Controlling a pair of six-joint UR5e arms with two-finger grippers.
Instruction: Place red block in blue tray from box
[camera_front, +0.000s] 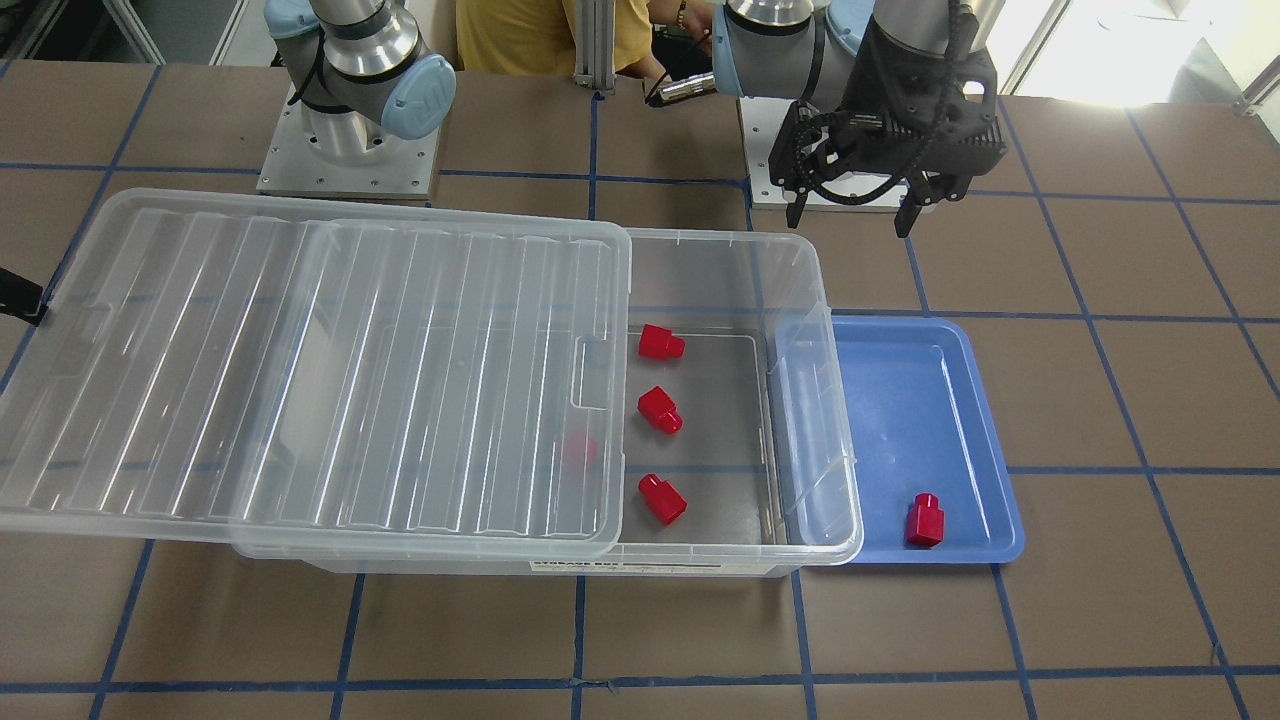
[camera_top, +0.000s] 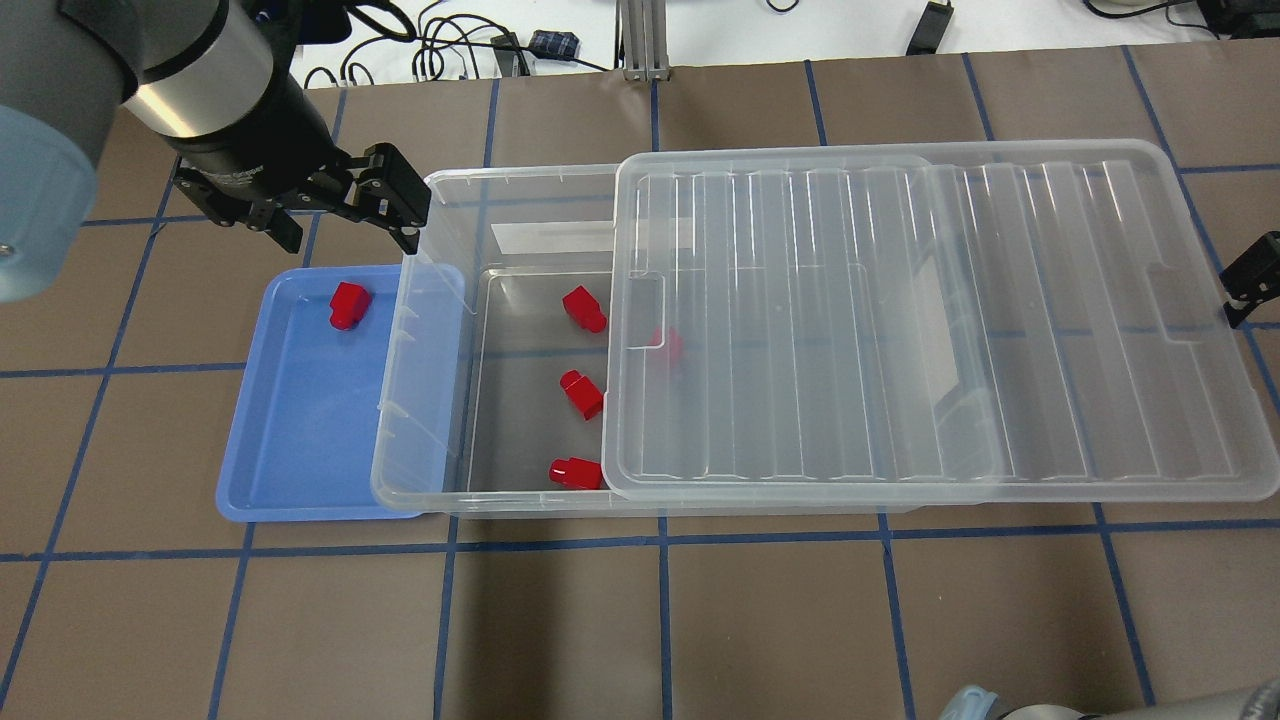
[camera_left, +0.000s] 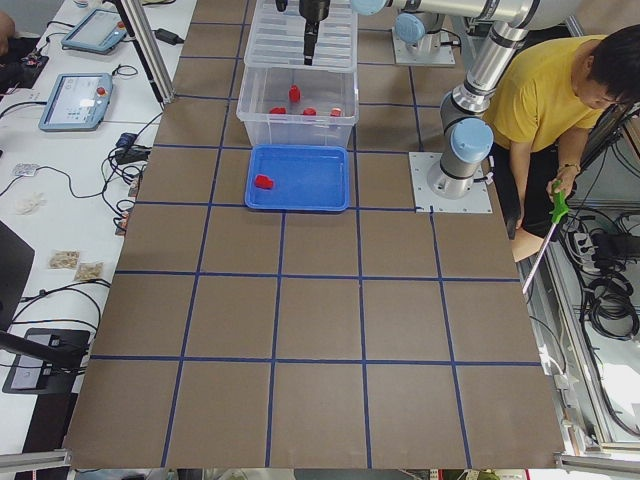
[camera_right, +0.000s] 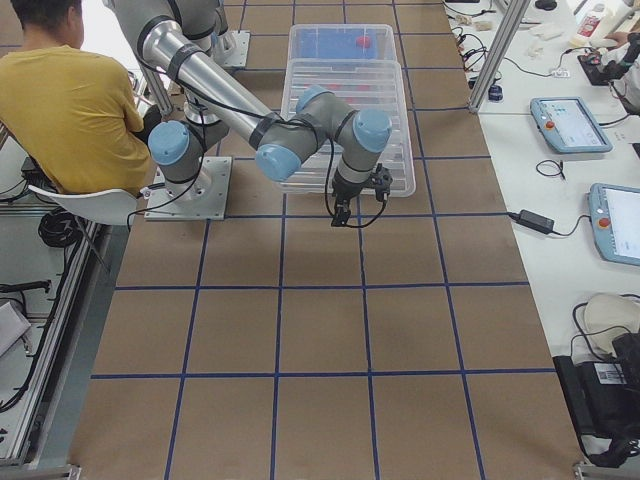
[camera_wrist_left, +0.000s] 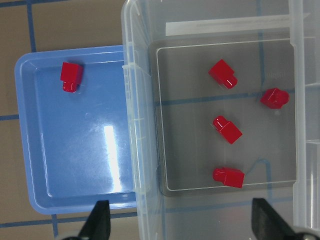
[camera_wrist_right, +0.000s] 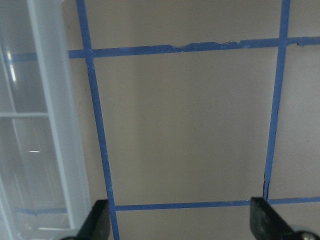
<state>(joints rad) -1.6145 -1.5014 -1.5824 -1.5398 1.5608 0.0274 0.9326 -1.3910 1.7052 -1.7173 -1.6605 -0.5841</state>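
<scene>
Red block (camera_wrist_left: 227, 129) in box (camera_front: 800, 262): probably light, rigid, glossy-slick; grip flat square body, not neck. Left pincer (camera_front: 851, 220) open, empty; right pincer (camera_wrist_right: 181, 222) likewise.

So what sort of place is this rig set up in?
Most likely a robotics lab workcell: the table is taped off in a blue grid, teach pendants lie on the side bench, and an operator in a yellow shirt sits between the two arms' bases.
</scene>
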